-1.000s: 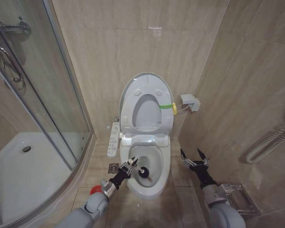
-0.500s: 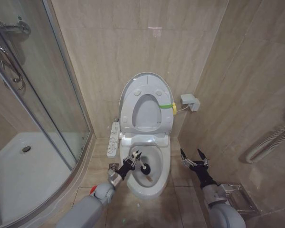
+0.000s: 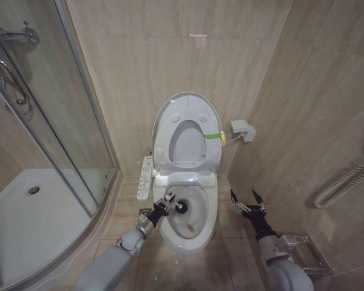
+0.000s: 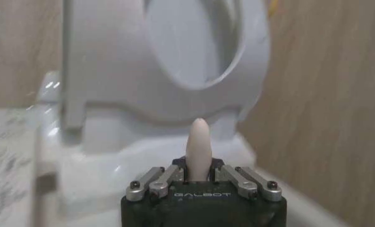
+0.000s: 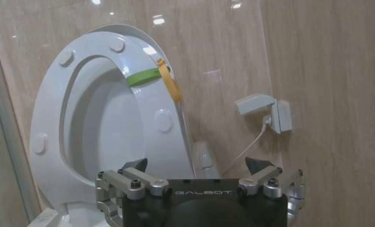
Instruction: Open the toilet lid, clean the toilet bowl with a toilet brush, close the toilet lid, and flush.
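Note:
The toilet lid point(image 3: 185, 144) stands raised against the wall, with the seat ring point(image 3: 169, 124) and its yellow-green band point(image 3: 213, 135) up in front of it. Below lies the open toilet bowl point(image 3: 210, 211), a brownish stain point(image 3: 190, 228) at its bottom. My left gripper point(image 3: 165, 204) is over the bowl's left rim, shut on the toilet brush's pale handle point(image 4: 198, 142). The dark brush head point(image 3: 183, 207) is inside the bowl near its back. My right gripper point(image 3: 247, 205) hangs open beside the bowl's right side, holding nothing; the right wrist view shows it point(image 5: 197, 165) facing the raised seat.
A white bidet control strip point(image 3: 145, 177) runs along the toilet's left side. The glass shower enclosure point(image 3: 60, 127) and its tray point(image 3: 24, 218) stand at the left. A wall socket point(image 3: 243, 130), a coiled cord point(image 3: 346, 180) and a metal rack point(image 3: 304, 251) are on the right.
My left gripper has carried the brush head from the bowl's middle toward its back. The right arm has not moved.

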Motion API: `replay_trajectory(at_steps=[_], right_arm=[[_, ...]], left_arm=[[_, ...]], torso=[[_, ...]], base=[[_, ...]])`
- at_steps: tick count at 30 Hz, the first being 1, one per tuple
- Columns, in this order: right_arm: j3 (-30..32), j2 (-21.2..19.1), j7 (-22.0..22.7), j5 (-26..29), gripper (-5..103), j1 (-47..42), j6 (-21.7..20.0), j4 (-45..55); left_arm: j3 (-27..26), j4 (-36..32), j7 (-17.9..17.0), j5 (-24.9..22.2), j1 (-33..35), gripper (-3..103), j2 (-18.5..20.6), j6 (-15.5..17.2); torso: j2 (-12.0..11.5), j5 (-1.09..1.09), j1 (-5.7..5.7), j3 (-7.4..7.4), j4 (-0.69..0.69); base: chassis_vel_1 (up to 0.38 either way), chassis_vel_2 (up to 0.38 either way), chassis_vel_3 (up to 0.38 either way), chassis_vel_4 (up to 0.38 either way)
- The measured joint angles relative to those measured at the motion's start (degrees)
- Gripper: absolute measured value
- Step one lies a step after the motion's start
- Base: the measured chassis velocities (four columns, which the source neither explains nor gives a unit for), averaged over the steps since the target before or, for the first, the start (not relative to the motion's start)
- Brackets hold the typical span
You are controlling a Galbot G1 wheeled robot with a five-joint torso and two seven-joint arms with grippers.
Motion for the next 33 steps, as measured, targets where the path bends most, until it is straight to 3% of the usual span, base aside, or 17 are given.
replay_trajectory(at_steps=[5,16,22,27,33], right_arm=[[0.0,0.0,0.0,0.0,100,0.0,0.0,0.0],[0.0,0.0,0.0,0.0,100,0.0,0.0,0.0],[0.0,0.0,0.0,0.0,100,0.0,0.0,0.0],[0.0,0.0,0.0,0.0,100,0.0,0.0,0.0],[0.0,0.0,0.0,0.0,100,0.0,0.0,0.0]], left_arm=[[1.1,-5.74,4.17,-3.15,1.96,22,1.65,-1.79],[2.39,-16.44,1.33,-3.0,8.8,22,6.93,0.13],[0.19,-15.4,-1.88,0.21,9.73,22,8.67,1.9],[-0.62,-13.99,-2.46,-0.16,9.23,22,8.89,2.42],[0.8,-16.02,1.54,-5.64,7.9,22,9.88,1.34]], torso=[[0.0,-0.01,0.0,-0.01,-0.02],[0.01,0.0,-0.01,-0.01,0.0],[0.01,-0.02,-0.01,-0.01,-0.02],[0.01,-0.03,0.0,0.0,-0.01],[0.01,-0.02,0.0,0.0,-0.02]], base=[[0.0,0.0,0.0,0.0],[0.0,0.0,0.0,0.0],[0.0,0.0,0.0,0.0],[0.0,0.0,0.0,0.0],[0.0,0.0,0.0,0.0]])
